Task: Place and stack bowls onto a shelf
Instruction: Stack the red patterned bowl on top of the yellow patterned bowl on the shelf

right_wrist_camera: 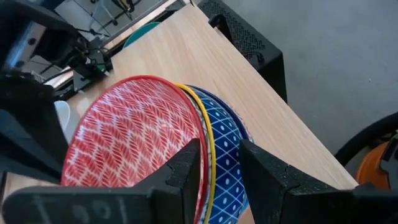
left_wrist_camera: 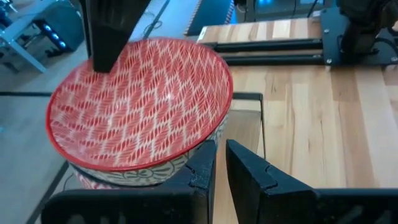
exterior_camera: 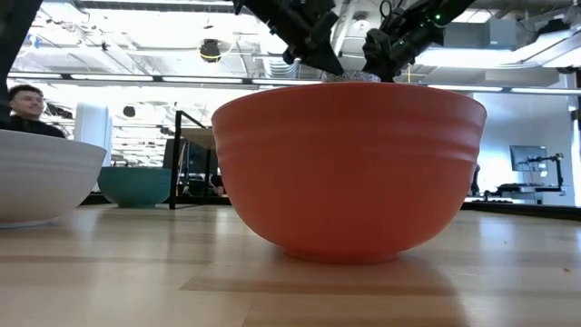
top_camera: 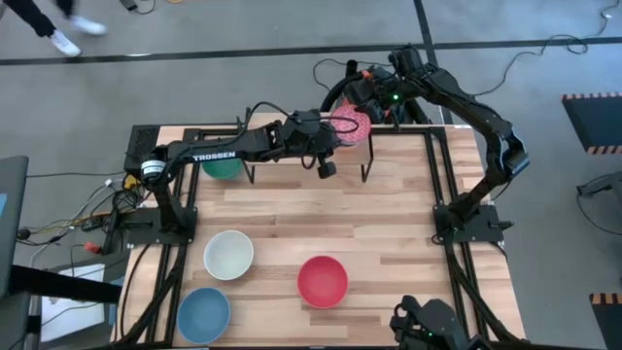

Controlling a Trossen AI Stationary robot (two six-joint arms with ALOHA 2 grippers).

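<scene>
From above, we see both arms meeting at the far edge of the worktop, over the shelf, where the pink speckled bowl tops a stack; the left gripper sits at its near-left rim and the right gripper at its far-right side. A green bowl rests beside the left arm, while the cream-white bowl, red bowl and a blue bowl wait on the near worktop, the white and blue close together and the red apart. In the low view the red bowl fills the frame, both grippers hanging above and behind it. The left wrist view shows that arm's fingers spread a little with empty space between them, beside the stack's rim, gripping nothing. In the right wrist view, its fingers straddle the stacked rims, pink over yellow speckled bowl over a patterned blue bowl; we cannot tell whether they are clenched. We judge the right arm nearer, and the shelf's back edge close behind the stack.
</scene>
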